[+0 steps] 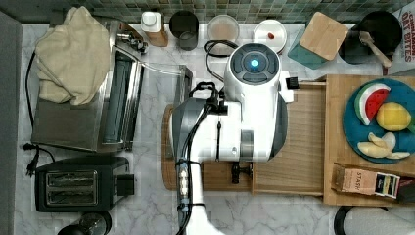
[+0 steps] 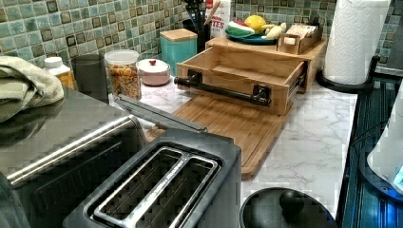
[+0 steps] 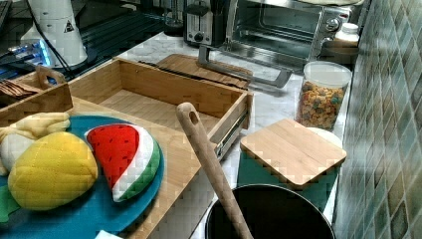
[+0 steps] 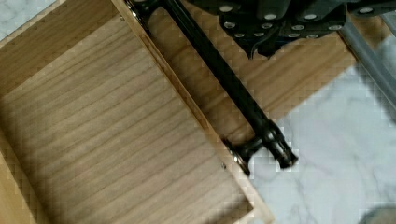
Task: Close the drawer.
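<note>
The drawer [image 2: 247, 71] stands pulled well out of its wooden cabinet [image 2: 309, 52], its bare floor open below my wrist and its slide rails exposed along the sides. Nothing of the closing looks done yet: the front panel [image 2: 228, 92] sits far from the cabinet face, out over the cutting board [image 2: 228, 128].

My gripper [image 4: 261, 49] hangs above the black bar handle [image 4: 233, 88], just on the outer side of the front panel, over the cutting board. I can see the dark underside of it, but whether the fingers are spread or closed I cannot tell; as far as I can judge they have hold of nothing. It does not touch the handle but sits well clear of it.

What is left, as I judge it, is the whole push: bear against the handle or the panel and drive the drawer straight back along its rails until the front meets the cabinet. The drawer is empty, so it should slide easily.
</note>
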Available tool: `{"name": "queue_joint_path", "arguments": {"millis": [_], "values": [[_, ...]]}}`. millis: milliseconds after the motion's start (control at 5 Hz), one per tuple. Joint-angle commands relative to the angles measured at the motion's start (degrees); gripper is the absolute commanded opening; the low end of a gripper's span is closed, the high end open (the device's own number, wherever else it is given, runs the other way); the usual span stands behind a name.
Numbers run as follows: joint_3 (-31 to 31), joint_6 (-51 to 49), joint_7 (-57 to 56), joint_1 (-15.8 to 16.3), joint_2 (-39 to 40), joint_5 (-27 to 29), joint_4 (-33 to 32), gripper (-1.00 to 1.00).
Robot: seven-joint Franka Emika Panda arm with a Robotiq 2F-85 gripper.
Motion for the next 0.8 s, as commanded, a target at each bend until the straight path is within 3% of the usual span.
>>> {"name": "queue_joint_path", "arguments": {"millis": [200, 800], "values": [[3.1, 10.2, -4.3, 3.3, -2.9, -2.7, -8.9, -1.0], [6.3, 22.5, -5.7, 4.2, -0.8, -6.6, -17.0, -1.0]]}}
